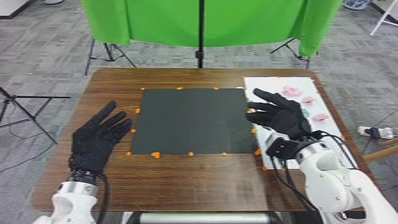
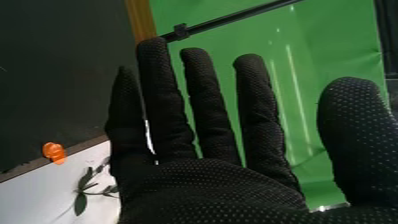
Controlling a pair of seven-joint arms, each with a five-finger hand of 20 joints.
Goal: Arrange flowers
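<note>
Presently: black-gloved right hand [image 1: 282, 117], wide, over white rectangular sheet [image 1: 264, 83], three o'clock; black-gloved left hand [image 1: 92, 145], slightly open, nine o'clock. Pink ruffled flower [image 1: 291, 91], two o'clock: needs light, low pinch.

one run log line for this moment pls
task: arrange flowers | right robot hand: open, over white sheet | left robot hand: slightly open, over table | pink flowers: on white sheet, not grasped
</note>
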